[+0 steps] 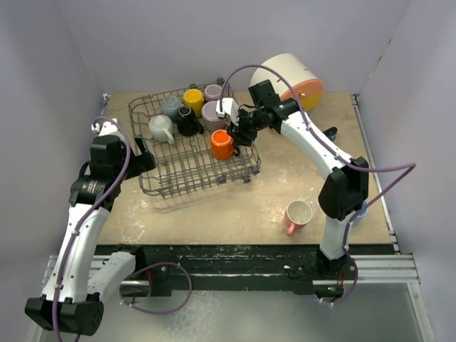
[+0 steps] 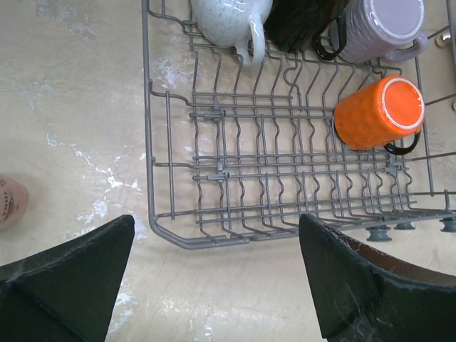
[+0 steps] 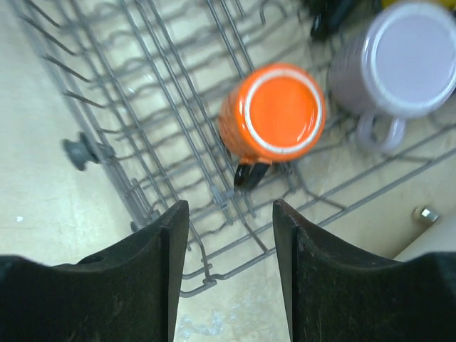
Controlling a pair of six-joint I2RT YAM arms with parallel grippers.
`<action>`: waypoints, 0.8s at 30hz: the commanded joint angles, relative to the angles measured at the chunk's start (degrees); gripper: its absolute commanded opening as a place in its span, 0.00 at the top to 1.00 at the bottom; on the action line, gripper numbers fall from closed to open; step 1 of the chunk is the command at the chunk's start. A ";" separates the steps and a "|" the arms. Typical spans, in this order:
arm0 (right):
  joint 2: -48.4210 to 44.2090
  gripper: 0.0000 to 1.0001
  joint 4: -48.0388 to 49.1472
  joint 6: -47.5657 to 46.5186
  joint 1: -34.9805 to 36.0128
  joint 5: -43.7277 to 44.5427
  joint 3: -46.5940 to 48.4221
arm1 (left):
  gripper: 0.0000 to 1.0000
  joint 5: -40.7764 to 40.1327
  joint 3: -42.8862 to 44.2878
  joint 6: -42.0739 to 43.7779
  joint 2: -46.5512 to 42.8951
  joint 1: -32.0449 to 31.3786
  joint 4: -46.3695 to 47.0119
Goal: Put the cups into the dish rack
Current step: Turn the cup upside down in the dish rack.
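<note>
The grey wire dish rack [image 1: 171, 182] stands left of centre on the table. Several cups sit in it: orange [image 1: 222, 144], black [image 1: 188, 122], white [image 1: 160, 128], yellow [image 1: 193, 100], grey [image 1: 171, 107] and mauve [image 1: 213, 115]. A pink cup [image 1: 298, 215] stands upright on the table near the front right. My right gripper [image 1: 240, 132] hovers just right of the orange cup [image 3: 279, 114], open, with nothing between its fingers [image 3: 160, 271]. That cup is upside down beside the mauve cup [image 3: 410, 53]. My left gripper [image 2: 216, 228] is open over the rack's corner [image 2: 153, 228].
A big white cylinder with an orange front [image 1: 293, 77] lies at the back right, close behind my right arm. The rack's raised wire sides [image 3: 85, 153] stand under my right fingers. Grey walls close in the table on three sides.
</note>
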 commanded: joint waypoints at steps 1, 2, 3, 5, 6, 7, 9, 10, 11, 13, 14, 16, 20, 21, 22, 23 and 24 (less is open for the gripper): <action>-1.96 0.48 -6.26 -6.27 0.20 -14.53 5.34 | 0.01 0.77 1.87 -1.16 -3.02 0.24 -3.32; -1.56 0.53 -5.64 -6.31 0.25 -16.83 5.79 | 0.01 0.72 2.14 -1.66 -3.41 0.24 -4.21; -1.17 0.62 -4.46 -5.80 0.54 -18.38 5.97 | 0.01 0.73 2.30 -2.39 -3.68 0.24 -4.93; -0.11 0.77 -0.94 -2.42 1.79 -17.90 6.16 | 0.00 0.79 2.44 -4.15 -3.98 0.25 -6.12; 0.83 0.82 0.52 -0.83 2.79 -16.80 6.45 | 0.01 0.87 2.44 -5.47 -4.07 0.24 -6.81; 2.07 0.84 1.37 0.66 3.79 -15.37 7.13 | 0.01 1.14 2.64 -7.44 -4.04 0.24 -7.83; 5.39 0.85 0.98 2.20 6.40 -11.62 10.26 | 0.01 3.20 2.04 -10.36 -4.16 0.24 -8.13; 7.44 0.85 0.28 3.29 7.48 -9.87 12.29 | 0.01 4.20 1.27 -11.06 -4.28 0.24 -7.80; 9.59 0.85 -0.26 4.18 8.35 -8.70 14.50 | 0.01 4.66 1.17 -11.67 -4.20 0.24 -7.85; 13.35 0.85 0.62 7.26 9.37 -6.53 17.39 | 0.01 4.23 1.79 -12.62 -3.80 0.24 -10.07; 14.94 0.85 1.43 8.94 9.58 -5.49 18.26 | 0.01 3.98 2.24 -13.05 -3.70 0.24 -10.92; 17.24 0.85 3.66 12.00 9.89 -2.69 18.84 | 0.01 4.10 2.80 -13.47 -3.70 0.24 -11.91; 20.32 0.85 5.78 14.50 10.05 3.88 18.72 | 0.01 3.66 3.13 -14.04 -4.29 0.24 -12.32; 20.58 0.85 5.99 14.91 10.00 4.75 18.34 | 0.01 3.58 3.12 -14.16 -4.18 0.24 -12.27; 20.62 0.85 6.66 15.18 9.99 5.49 17.64 | 0.01 3.62 3.09 -14.19 -4.01 0.24 -12.13; 20.52 0.85 7.16 15.18 9.91 7.34 16.78 | 0.01 3.54 3.07 -14.19 -3.86 0.24 -11.95; 20.28 0.85 7.73 15.10 9.78 9.07 15.65 | 0.01 3.60 2.99 -14.27 -3.55 0.25 -11.78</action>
